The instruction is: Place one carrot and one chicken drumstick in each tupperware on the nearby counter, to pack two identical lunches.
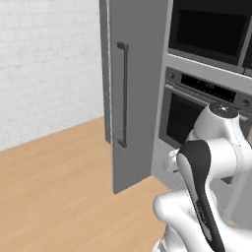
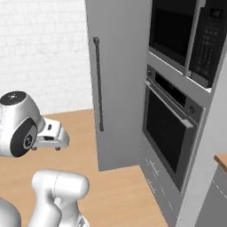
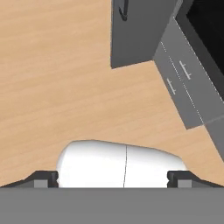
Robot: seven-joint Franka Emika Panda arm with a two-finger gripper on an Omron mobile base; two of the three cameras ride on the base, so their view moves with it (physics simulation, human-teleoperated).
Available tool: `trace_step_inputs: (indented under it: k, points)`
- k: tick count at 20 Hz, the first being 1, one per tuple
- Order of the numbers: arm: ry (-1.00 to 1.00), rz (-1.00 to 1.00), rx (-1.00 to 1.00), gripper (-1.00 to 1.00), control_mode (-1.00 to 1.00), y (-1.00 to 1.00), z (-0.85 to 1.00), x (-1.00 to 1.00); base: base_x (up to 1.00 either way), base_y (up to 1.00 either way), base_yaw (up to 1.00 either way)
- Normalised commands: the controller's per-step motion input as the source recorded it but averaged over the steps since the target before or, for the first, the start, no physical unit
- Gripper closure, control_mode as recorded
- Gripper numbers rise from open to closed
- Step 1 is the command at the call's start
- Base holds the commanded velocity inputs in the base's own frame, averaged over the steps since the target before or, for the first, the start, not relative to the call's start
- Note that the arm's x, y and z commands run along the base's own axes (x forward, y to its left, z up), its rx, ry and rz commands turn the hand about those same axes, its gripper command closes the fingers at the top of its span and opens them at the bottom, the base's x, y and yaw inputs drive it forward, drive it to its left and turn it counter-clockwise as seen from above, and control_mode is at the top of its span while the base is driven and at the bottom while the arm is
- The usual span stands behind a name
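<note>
The arm is folded up close over its base, elbow high, with the gripper [image 3: 112,178] pointing down at the bare wooden floor [image 3: 57,87]. Its two finger tips [image 3: 43,178] stand far apart at either side of the hand view (jaws spread wide, nothing between them). Ahead stands a tall grey cabinet [image 2: 117,80] with a long dark handle [image 2: 98,84], beside a built-in oven [image 2: 170,124]. A corner of the counter [image 2: 221,160] shows at the right edge of the right base view.
</note>
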Motion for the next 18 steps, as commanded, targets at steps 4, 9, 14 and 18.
trace_step_inputs:
  k: [4, 9, 14, 18]
  points:
    - [0.0, 0.0, 0.0, -1.0, 1.0, 0.0, 0.0, 0.0, 0.68, 0.22, 0.25]
    - [0.0, 0.0, 0.0, -1.0, 1.0, 0.0, 0.0, 0.0, 1.0, -0.02, 0.16]
    - [0.0, 0.0, 0.0, -1.0, 1.0, 0.0, 0.0, 0.0, 1.0, 0.13, 0.3]
    - [0.0, 0.0, 0.0, -1.0, 1.0, 0.0, 0.0, 0.0, 1.0, 0.5, 0.17]
